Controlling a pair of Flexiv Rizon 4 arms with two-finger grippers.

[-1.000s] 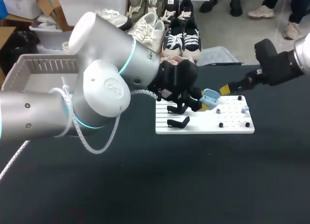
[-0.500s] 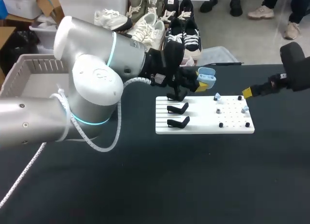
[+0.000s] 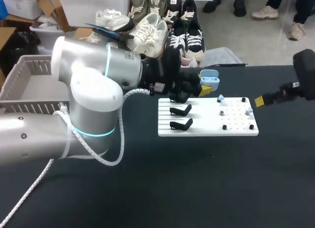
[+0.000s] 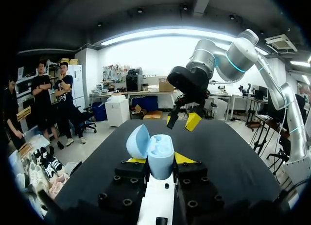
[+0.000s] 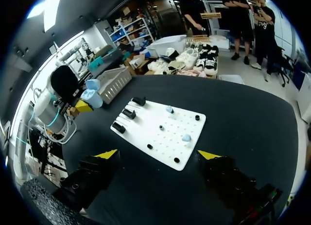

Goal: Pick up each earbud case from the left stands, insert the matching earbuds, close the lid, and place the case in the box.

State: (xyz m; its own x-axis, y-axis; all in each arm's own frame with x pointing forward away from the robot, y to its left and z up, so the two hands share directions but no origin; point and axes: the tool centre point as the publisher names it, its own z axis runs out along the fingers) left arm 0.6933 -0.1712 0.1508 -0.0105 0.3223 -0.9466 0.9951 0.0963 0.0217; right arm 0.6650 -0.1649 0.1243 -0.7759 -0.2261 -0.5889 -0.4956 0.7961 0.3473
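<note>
A light blue earbud case [image 3: 210,80] with its lid up is held just behind the white board's [image 3: 206,131] far edge, my left gripper [image 3: 204,89] shut on it. In the left wrist view the case [image 4: 158,154] stands upright between the yellow tips, its lid tipped to one side. Two light blue earbuds [image 3: 221,98] [image 3: 249,110] rest on the board's right half. My right gripper [image 3: 259,101] hovers open off the board's right end, nothing in it; its own view shows the earbuds [image 5: 169,109] [image 5: 186,137] ahead of the gripper [image 5: 159,154].
Black hook stands [image 3: 180,110] [image 3: 180,124] sit on the board's left half, small black pegs [image 3: 224,127] on its right. A grey slatted basket [image 3: 29,80] stands at the table's far left. My left arm's large joint [image 3: 91,95] covers the space between basket and board.
My left gripper has raised the open case a little higher and carried it back behind the far edge. My right gripper has drawn away from the case to the right.
</note>
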